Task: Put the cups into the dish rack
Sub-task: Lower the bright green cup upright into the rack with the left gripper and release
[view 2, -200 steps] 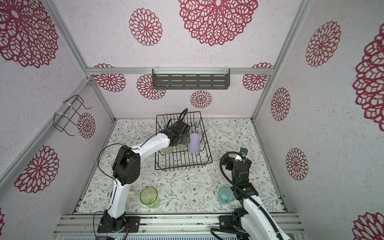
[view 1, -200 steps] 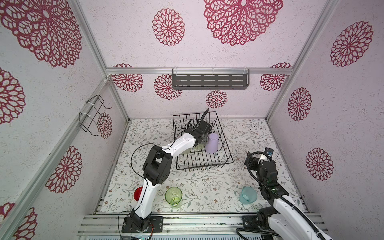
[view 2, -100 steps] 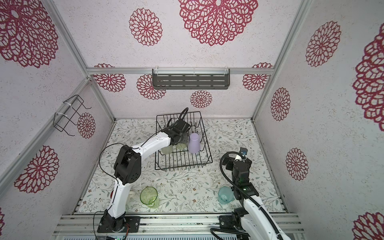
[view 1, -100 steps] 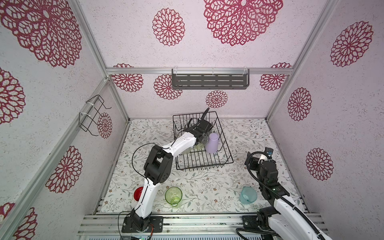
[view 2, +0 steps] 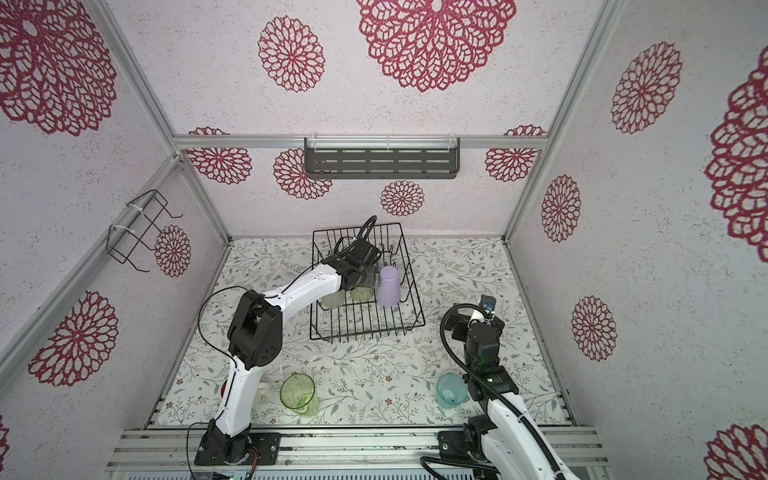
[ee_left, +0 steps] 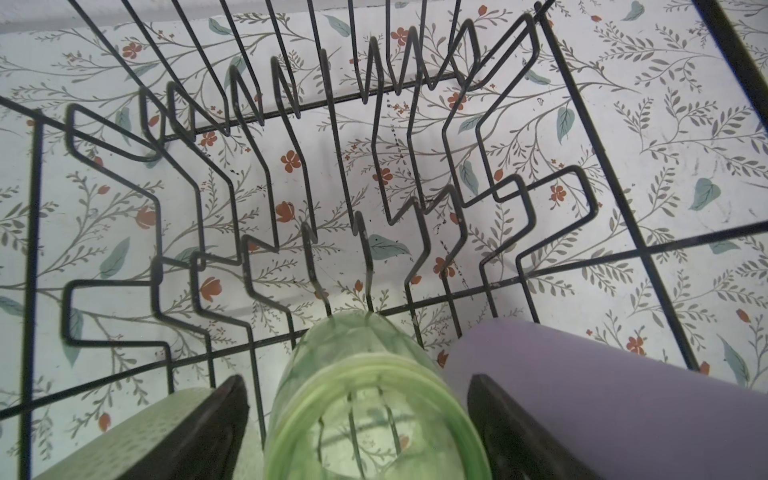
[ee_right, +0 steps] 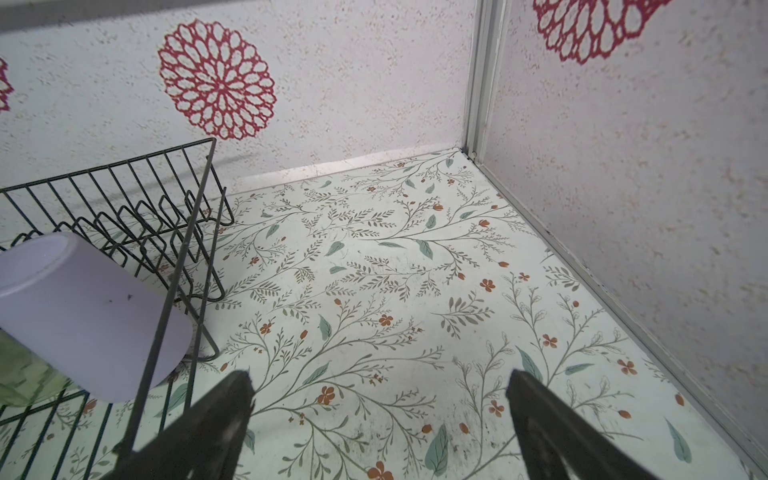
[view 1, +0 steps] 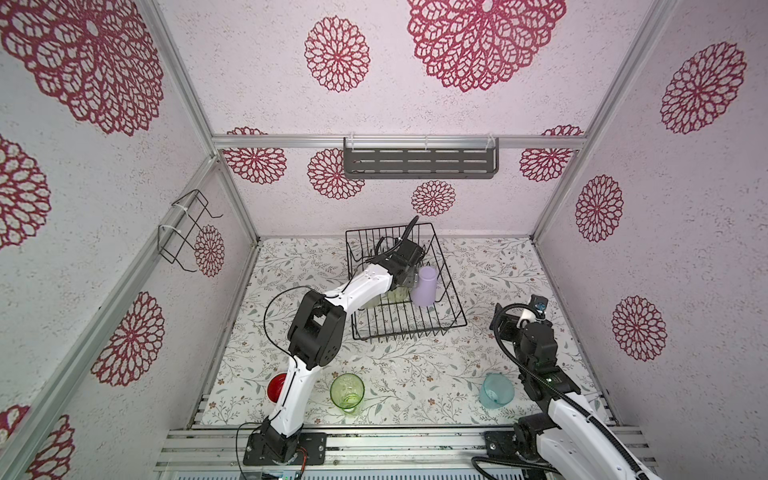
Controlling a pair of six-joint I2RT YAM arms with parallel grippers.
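Observation:
The black wire dish rack (view 1: 407, 332) (view 2: 365, 330) stands at the back middle of the floor. Leaning among its tines in a row are a lilac tumbler (view 1: 424, 286) (ee_right: 83, 316), a pale green tumbler (ee_left: 365, 399) (view 2: 361, 294) and a whitish tumbler (view 2: 332, 300). My left gripper (view 1: 409, 278) (ee_left: 355, 377) reaches into the rack, open, a finger on each side of the pale green tumbler. A green patterned glass (view 1: 347, 392), a teal cup (view 1: 496, 391) and a red-lined mug (view 1: 277, 387), half hidden by the left arm, stand on the floor near the front. My right gripper (ee_right: 380, 382) hangs open and holds nothing, right of the rack.
A grey slotted shelf (view 1: 419, 163) hangs on the back wall. A small bent-wire holder (view 1: 183, 230) is fixed to the left wall. Patterned walls close in three sides. The right wall's corner post (ee_right: 478, 79) stands beyond the right gripper.
The left gripper's jaws have spread wider around the pale green tumbler, and the left wrist has stayed in place. The right arm and the cups on the floor have not moved.

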